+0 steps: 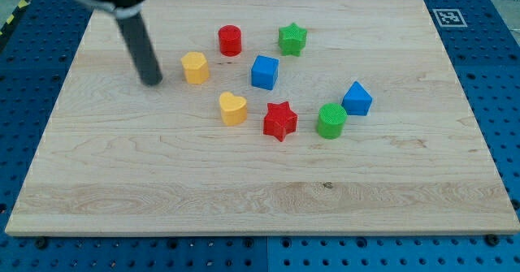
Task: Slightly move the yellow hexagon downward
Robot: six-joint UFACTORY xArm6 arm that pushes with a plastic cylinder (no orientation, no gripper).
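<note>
The yellow hexagon [195, 67] stands on the wooden board [260, 191] in the upper left part of the block group. My tip [152, 82] rests on the board just left of the yellow hexagon and slightly lower, with a small gap between them. The dark rod slants up to the view's top left.
A red cylinder [230, 41] and green star [292, 39] lie above. A blue cube [265, 71] is right of the hexagon. A yellow heart [233, 109], red star [280, 121], green cylinder [331, 120] and another blue block [356, 99] lie lower right.
</note>
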